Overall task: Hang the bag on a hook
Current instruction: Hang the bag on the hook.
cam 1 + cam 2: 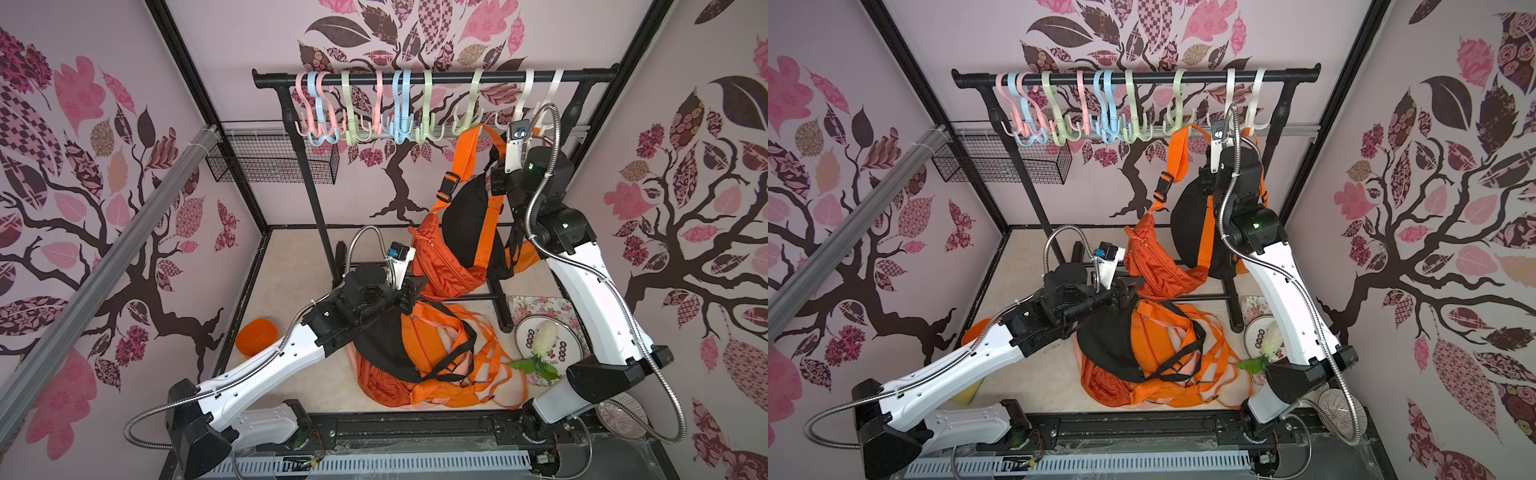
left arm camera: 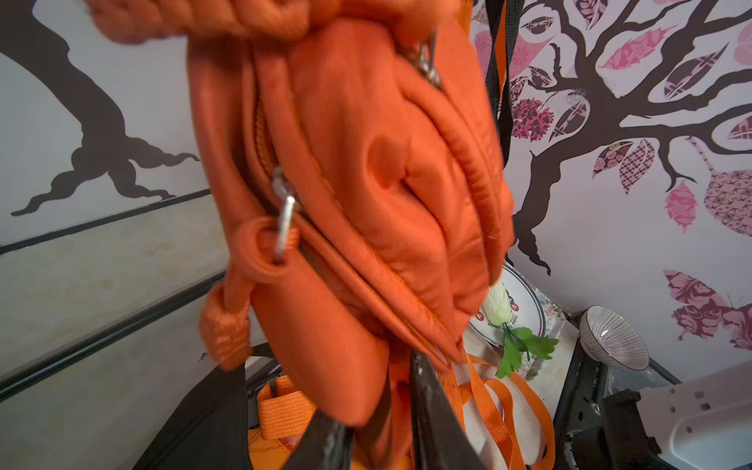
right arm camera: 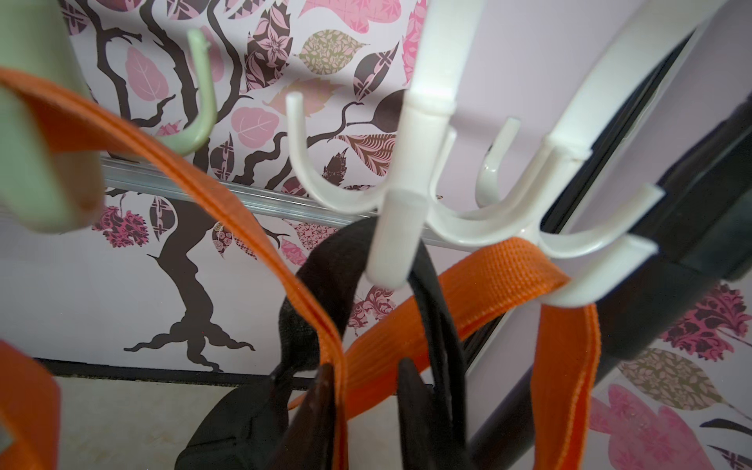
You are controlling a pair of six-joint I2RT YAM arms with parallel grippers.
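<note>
The right arm (image 1: 582,291) reaches high to the rack's right end. The right gripper (image 3: 364,366) is part-open and the orange strap (image 3: 228,209) runs loose between its jaws. The left arm (image 1: 266,365) stretches low and far. The left gripper (image 2: 370,386) stands apart around the bottom corner of the bag (image 1: 449,257), gripping nothing. The bag hangs from the green hook (image 1: 467,116), its long axis steeply downward.

The beige table (image 1: 291,266) carries a heap of orange-and-black bags (image 1: 424,357) at its front middle and an orange bowl (image 1: 256,336) by the left edge. By the right edge lies a floral mat (image 1: 540,305) under 1 plate (image 1: 524,332) with a white flower (image 1: 544,338). The black rack foot (image 1: 503,311) stands beside the mat.
</note>
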